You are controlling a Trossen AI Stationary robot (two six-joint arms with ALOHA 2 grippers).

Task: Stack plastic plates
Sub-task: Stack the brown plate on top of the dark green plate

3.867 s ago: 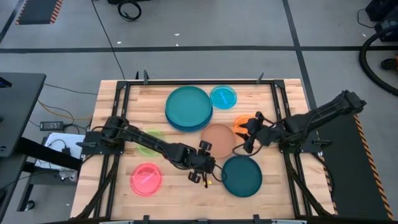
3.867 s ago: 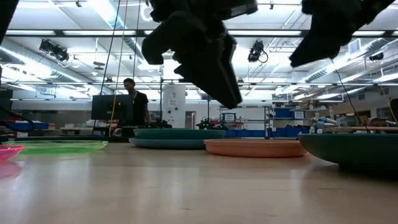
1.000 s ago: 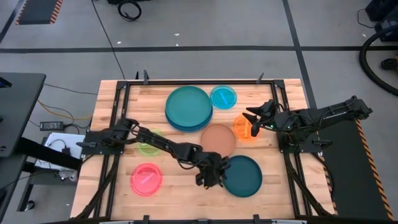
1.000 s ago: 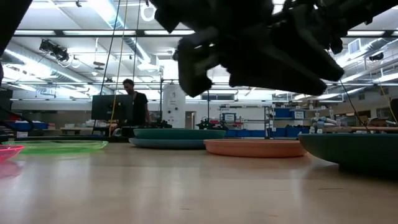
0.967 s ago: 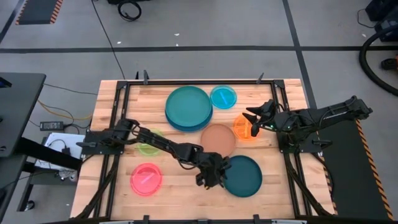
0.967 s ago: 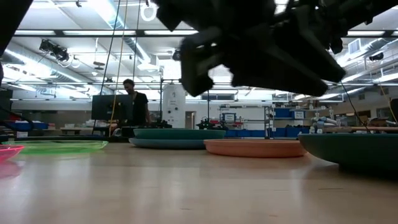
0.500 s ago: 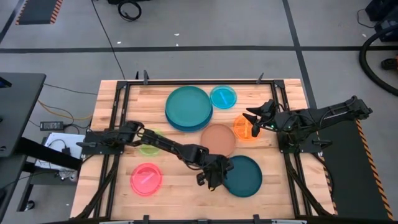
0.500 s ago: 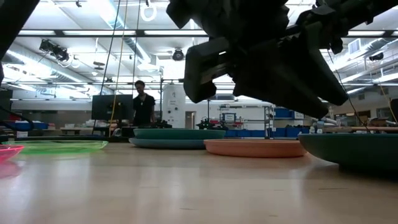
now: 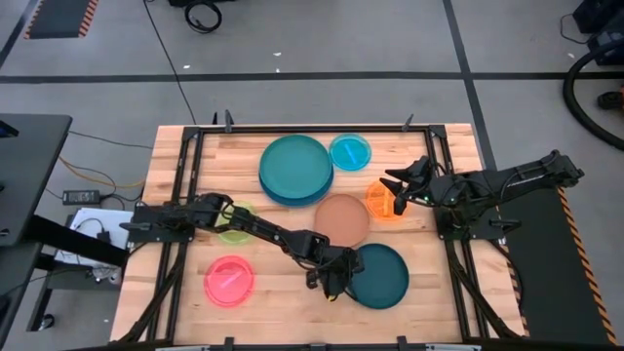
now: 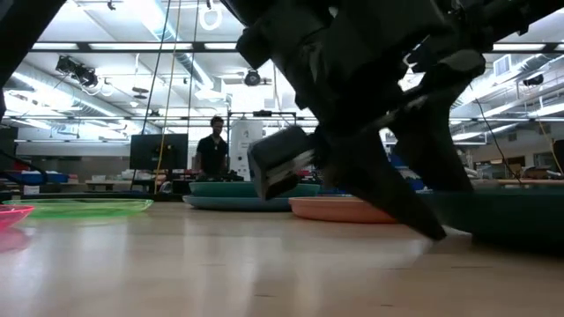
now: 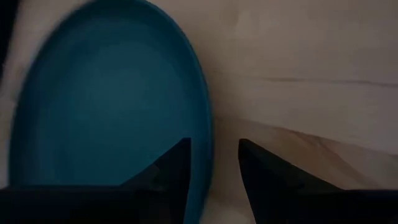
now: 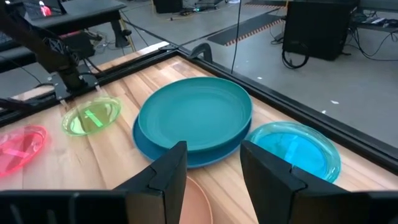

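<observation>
Eight round plastic plates lie on the wooden desk (image 9: pixel 175 156). Three are large: a teal plate (image 9: pixel 295 166) rests on a blue plate (image 9: pixel 292 198) at the far middle of the desk, and a single dark teal plate (image 9: pixel 381 277) sits alone near the front edge. One medium tan-brown plate (image 9: pixel 342 218) lies between that stack and the dark teal plate. Four are small: a translucent cyan plate (image 9: pixel 350 151) just beside the stack, an orange plate (image 9: pixel 382 199) touching the tan-brown one, a lime green plate (image 9: pixel 235 224) on the left side, and a pink plate (image 9: pixel 229 280) near the front left.

The left gripper (image 9: pixel 334 283) is down at the dark teal plate's rim, its fingers (image 11: pixel 171 174) parted narrowly with the rim between them, one over the plate and one over the desk. The right gripper (image 9: pixel 395 185) hovers over the orange plate, fingers (image 12: pixel 165 171) parted and holding nothing.
</observation>
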